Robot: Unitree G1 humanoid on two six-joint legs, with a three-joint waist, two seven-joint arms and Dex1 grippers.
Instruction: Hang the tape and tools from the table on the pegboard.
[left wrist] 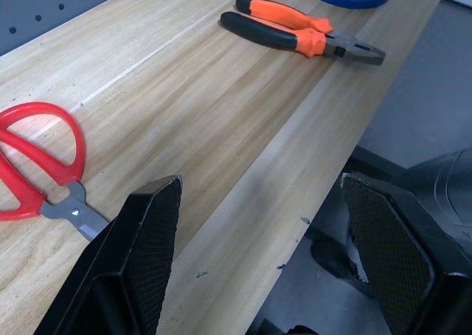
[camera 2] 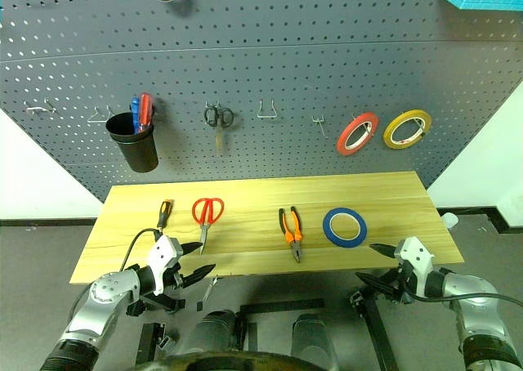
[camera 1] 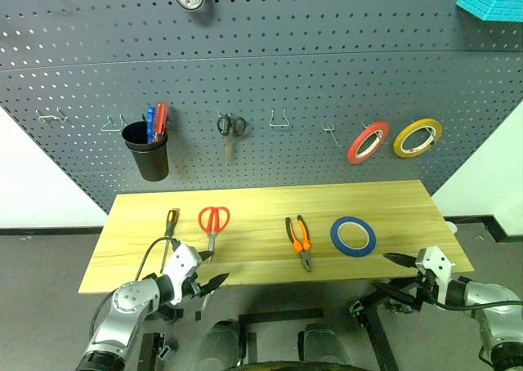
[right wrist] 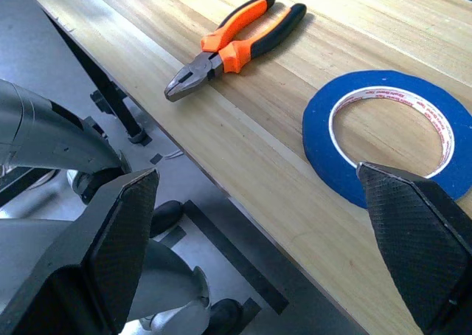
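Blue tape [camera 1: 353, 236]: flat on bench [camera 1: 270, 203], at 10 o'clock from right pincer [camera 1: 392, 274], the nearer one. Right pincer wide open, left part open, both empty; left pincer [camera 1: 206, 270] below scissors [camera 1: 212, 224].

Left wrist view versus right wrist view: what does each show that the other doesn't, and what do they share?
Left wrist alone: the red scissors on the table, near one finger of the open left hand.

Right wrist alone: the whole blue tape ring, with the open right hand at the table's front edge.

Both: the pliers, the wooden table and the blue tape, cut off by the frame in the left wrist view.
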